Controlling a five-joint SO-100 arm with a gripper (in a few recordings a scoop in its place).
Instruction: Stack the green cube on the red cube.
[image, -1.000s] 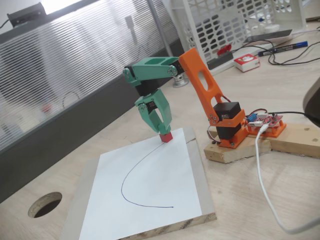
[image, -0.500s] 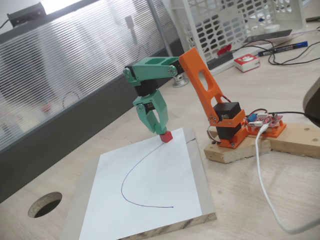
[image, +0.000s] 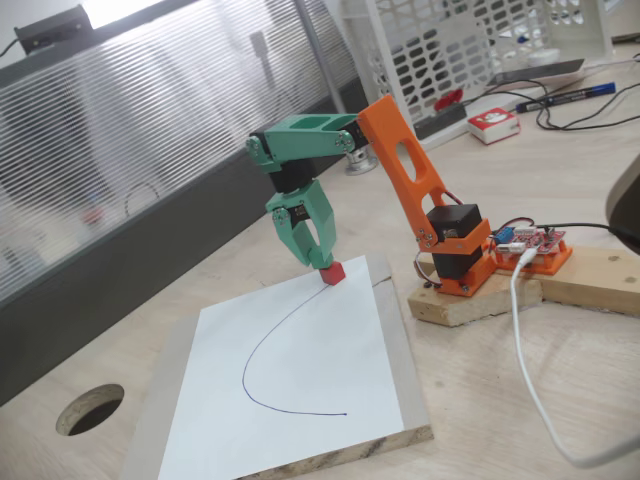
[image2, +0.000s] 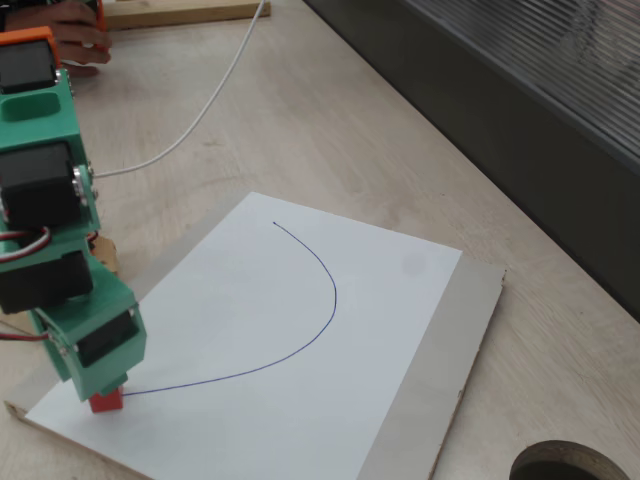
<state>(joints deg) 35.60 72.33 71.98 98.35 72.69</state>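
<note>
At centre of a fixed view, gripper (image: 322, 258) points down, green fingers (image: 325, 232) drawn in narrow directly over the red cube (image: 332, 272); whether they pinch it, cannot tell. Cube sits on white paper (image: 300, 380) at the upper end of a blue pen curve (image: 262, 345). Wooden board (image: 405, 365) beneath, table (image: 520, 400) around.

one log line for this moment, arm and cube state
gripper: down over red cube, grip unclear | red cube: on white paper at end of drawn curve | stack: not done
</note>
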